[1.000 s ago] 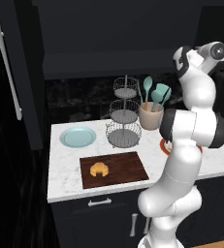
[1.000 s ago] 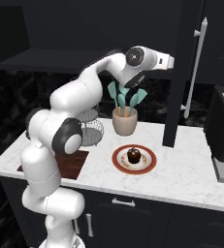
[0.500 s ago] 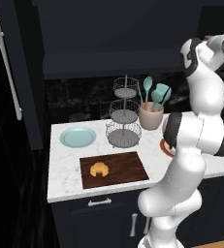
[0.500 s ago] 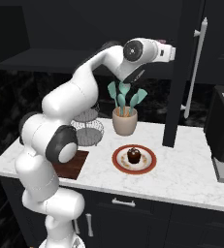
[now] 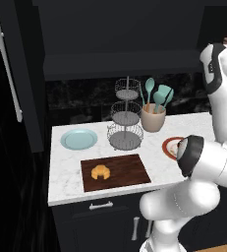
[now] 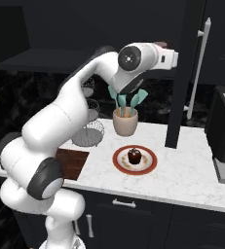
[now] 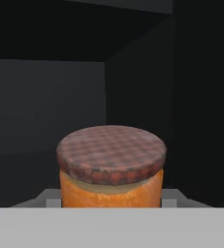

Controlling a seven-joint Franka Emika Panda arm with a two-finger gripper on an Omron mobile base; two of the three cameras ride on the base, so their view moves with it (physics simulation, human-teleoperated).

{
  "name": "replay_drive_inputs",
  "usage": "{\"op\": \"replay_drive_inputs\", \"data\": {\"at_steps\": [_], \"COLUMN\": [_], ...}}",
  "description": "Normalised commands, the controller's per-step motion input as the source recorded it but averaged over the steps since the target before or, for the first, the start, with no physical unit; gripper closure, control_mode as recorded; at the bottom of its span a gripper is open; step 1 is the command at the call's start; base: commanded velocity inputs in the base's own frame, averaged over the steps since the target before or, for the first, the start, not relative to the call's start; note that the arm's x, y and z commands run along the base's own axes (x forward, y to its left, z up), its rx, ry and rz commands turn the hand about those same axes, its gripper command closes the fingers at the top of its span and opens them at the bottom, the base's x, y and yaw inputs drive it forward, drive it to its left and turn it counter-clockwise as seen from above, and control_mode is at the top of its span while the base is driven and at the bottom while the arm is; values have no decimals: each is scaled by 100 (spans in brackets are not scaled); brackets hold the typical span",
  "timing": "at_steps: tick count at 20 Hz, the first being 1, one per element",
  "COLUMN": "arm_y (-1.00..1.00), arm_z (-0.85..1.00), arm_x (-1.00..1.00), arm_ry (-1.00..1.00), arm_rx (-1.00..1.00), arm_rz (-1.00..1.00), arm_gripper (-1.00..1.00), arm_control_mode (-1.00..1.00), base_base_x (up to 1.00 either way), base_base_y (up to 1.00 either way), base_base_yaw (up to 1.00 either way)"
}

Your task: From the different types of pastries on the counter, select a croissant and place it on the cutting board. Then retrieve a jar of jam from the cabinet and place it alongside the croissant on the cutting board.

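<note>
While the arm draws back out of the dark cabinet [image 6: 182, 73], the scene reads as follows.

Jar of jam [image 7: 111, 167]: upright in the hand view, close in front of the camera, orange-brown body under a reddish-brown checked lid, dark cabinet walls behind it.
Gripper [image 6: 175, 53]: raised at shelf height in the right base view, its tip lost behind the cabinet's edge.
Jaws: cannot tell; light grey parts show just beside the jar's lower sides in the hand view, but whether they touch it is unclear.
Croissant [image 5: 100, 172]: lying on the left half of the cutting board.
Cutting board [image 5: 129, 170]: flat on the counter [image 5: 66, 177], in front of the wire tiered stand [image 5: 126, 120].
Light blue plate [image 5: 79, 139]: left of the stand, behind the board.
Utensil crock [image 5: 153, 117]: beige, holding teal utensils, right of the stand.
Chocolate cake [image 6: 134, 155]: on a red-rimmed plate [image 6: 148, 168], in front of the crock, well apart from the board.
</note>
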Motion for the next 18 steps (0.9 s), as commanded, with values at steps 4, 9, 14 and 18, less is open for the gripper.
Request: {"op": "replay_drive_inputs", "data": {"at_steps": [4,9,14,18], "arm_y": [43,74,76,66], "arm_z": [0,-4,-25,-40], "arm_x": [-100,-99,-100,-100], "arm_ry": [-1,0,0,2], "arm_rx": [-1,-7,-3,-4], "arm_rz": [0,1,2,1], "arm_gripper": [100,100,100,100], "arm_control_mode": [-100,-100,-100,-100], "base_base_x": [0,0,0,0], "base_base_y": [0,0,0,0], "base_base_yaw": [0,0,0,0]}}
